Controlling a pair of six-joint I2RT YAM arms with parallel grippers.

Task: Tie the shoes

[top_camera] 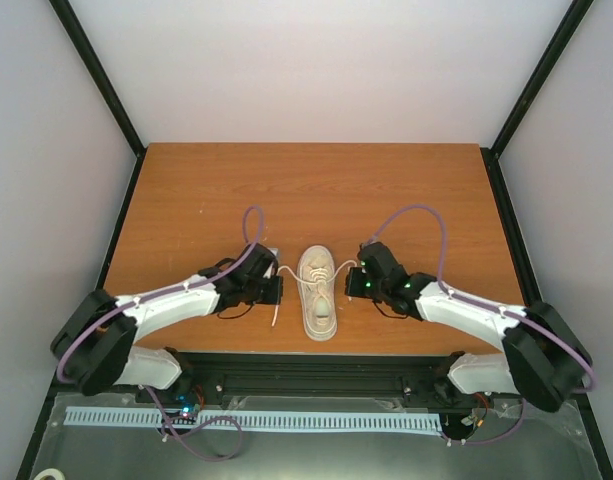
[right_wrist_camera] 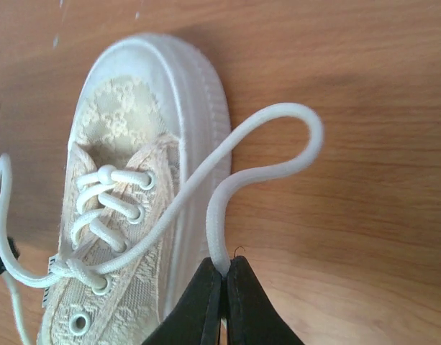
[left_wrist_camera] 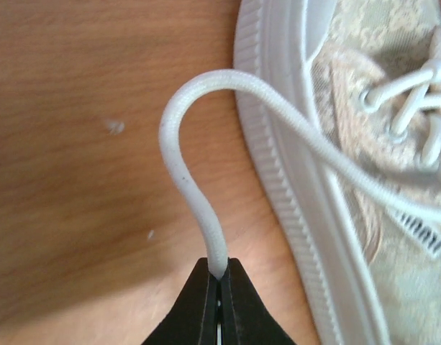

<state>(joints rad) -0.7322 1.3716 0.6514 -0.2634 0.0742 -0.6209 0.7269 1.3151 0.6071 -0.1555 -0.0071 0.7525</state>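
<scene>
The small cream low-top sneaker with patterned fabric and a pale ribbed sole point(top_camera: 319, 295) sits right between the two arms, and both ends are in hand! The left jaws are pressed together on a thin white lace strand point(left_wrist_camera: 206, 180); it rises from the tips, arches over and runs off right toward the eyelets. The right jaws are likewise clamped on the other white lace strand point(right_wrist_camera: 278, 144), which loops out over the brown wooden table point(top_camera: 316, 190) and doubles back to the shoe.

Both strands hang slack and curved, nothing taut. From the left jaws the sneaker lies to the right, and from the right jaws to the left, just beside each. Its long axis runs away from the arm bases, toe at the far end and heel toward the robot. Neither arm looks clearly nearer.

No bow shows yet, so I'd call this early. The next move likely turns on pulling each strand outward, away from the shoe and the other strand.
</scene>
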